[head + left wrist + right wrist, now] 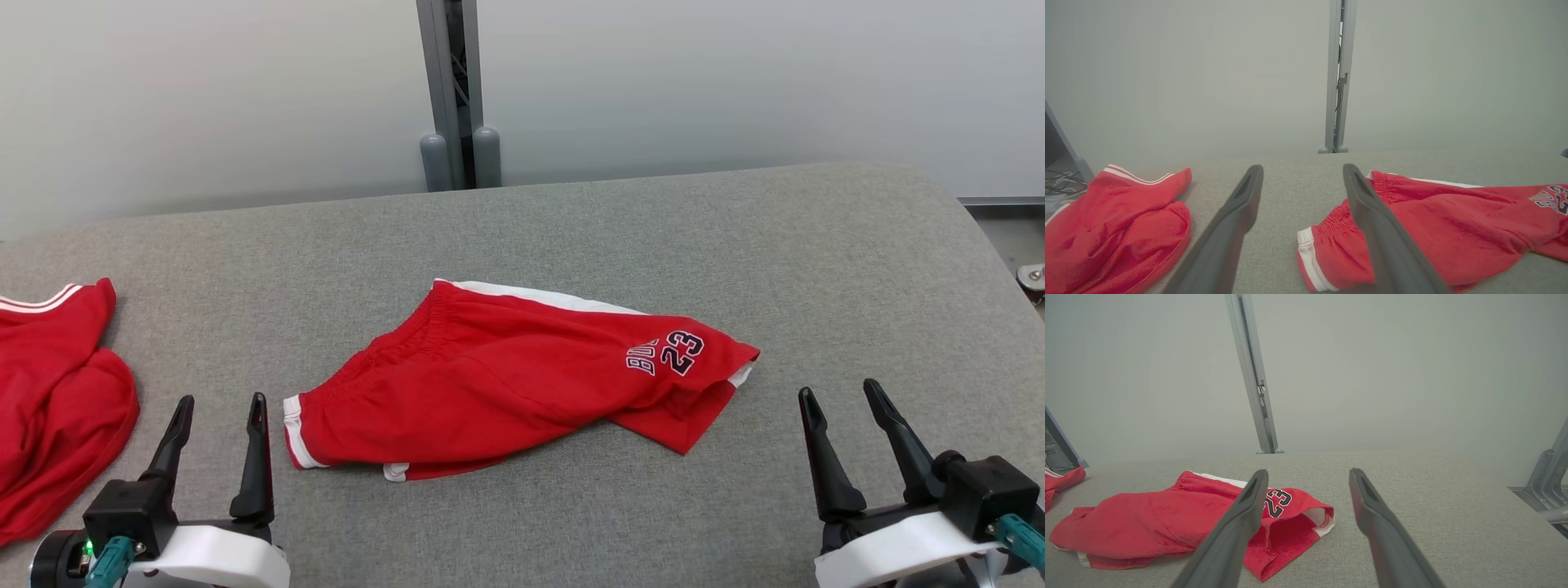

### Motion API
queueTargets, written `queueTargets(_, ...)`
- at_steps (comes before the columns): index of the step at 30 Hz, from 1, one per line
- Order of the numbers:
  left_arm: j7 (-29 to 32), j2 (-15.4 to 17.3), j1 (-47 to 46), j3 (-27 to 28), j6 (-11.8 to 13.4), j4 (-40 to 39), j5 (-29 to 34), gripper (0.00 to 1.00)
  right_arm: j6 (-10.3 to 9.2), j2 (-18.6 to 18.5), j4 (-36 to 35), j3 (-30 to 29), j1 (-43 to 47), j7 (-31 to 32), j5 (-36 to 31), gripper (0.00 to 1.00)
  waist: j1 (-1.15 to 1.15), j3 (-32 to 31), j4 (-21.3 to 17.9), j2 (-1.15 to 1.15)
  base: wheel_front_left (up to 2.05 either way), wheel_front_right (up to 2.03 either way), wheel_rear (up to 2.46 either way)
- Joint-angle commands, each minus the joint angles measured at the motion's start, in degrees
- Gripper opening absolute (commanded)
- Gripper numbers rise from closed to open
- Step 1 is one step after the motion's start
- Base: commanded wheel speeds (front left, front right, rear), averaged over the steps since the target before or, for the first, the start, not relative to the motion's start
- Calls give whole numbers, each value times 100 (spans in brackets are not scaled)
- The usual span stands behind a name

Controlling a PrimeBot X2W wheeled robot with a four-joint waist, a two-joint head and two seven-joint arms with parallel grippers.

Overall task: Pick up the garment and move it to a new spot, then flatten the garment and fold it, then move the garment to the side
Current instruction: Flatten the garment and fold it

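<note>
Grey woven fabric covers the table (571,229), with pale wall panels behind it, split by a grey metal post (453,90). At the middle of that surface lie the red shorts (506,384) — wrinkled and loosely doubled over, elastic waistband toward the robot's left, a white stripe along the far edge, a navy "23" with lettering near the right-hand hem. From the head view they read as a flattish red wedge. The right wrist view looks into the open leg hem, with white trim inside it. The left wrist view shows the gathered waistband and a white-banded corner close up.

At the near edge the left gripper (222,400) is just beside that waistband corner, fingers spread with nothing between them. The right gripper (839,389) is near the hem end, a little apart from the cloth, fingers likewise spread and empty.

Further left lies a second red garment (57,408) with white stripes at its edge — well apart from the shorts. The left wrist view catches dark cables (1061,183) beyond the table's left end, and the right wrist view a grey metal bracket (1547,477) off its right end.
</note>
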Motion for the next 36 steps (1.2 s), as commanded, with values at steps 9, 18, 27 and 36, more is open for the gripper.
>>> queueTargets(9, 25, 11, -25, -18, 78, 51, -31, 100, 11, -4, -13, 14, 36, 16, 3, 100, 0, -28, 12, 0, 0, 0, 0)
queueTargets(18, 112, -111, -384, -153, -31, 109, -81, 100, 11, -2, -28, 17, -3, 41, -3, 100, 0, -25, 25, 0, 0, 0, 0)
queueTargets(27, 717, -423, -2055, -737, -722, 1031, -148, 100, 11, -7, -24, 245, -269, 18, 36, 100, 0, 347, -328, 0, 0, 0, 0)
queueTargets(36, 1373, -645, -3457, -931, -1416, 2956, -450, 100, 11, -4, 211, 458, -599, -193, 166, 100, 0, 974, -1127, 0, 0, 0, 0)
